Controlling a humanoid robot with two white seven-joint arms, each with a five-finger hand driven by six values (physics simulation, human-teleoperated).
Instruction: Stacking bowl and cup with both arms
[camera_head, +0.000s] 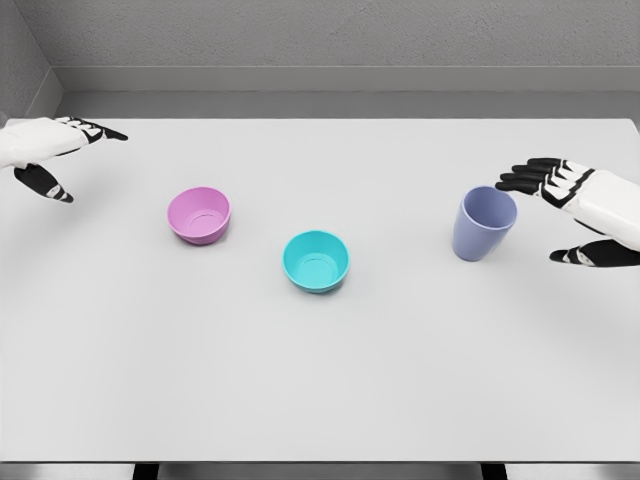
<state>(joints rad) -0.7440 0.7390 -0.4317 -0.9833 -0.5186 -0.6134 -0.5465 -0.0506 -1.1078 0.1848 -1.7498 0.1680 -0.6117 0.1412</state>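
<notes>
Head view: my right hand (572, 212), fingers spread and holding nothing, sits by the table's (320, 400) right edge, just beside the upright lavender plastic cup (484, 223). Cup lies directly to the hand's inner side, its axis vertical, mouth up, not touched. My left hand (50, 150), also spread and empty, hovers at the far left edge, well apart from the pink plastic bowl (199, 214). Turquoise plastic bowl (316, 260) sits mid-table between pink bowl and cup. Judgement: right hand is clearly nearer the cup, left nearer the pink bowl; nothing stacked yet, side grasp on the cup looks next.
</notes>
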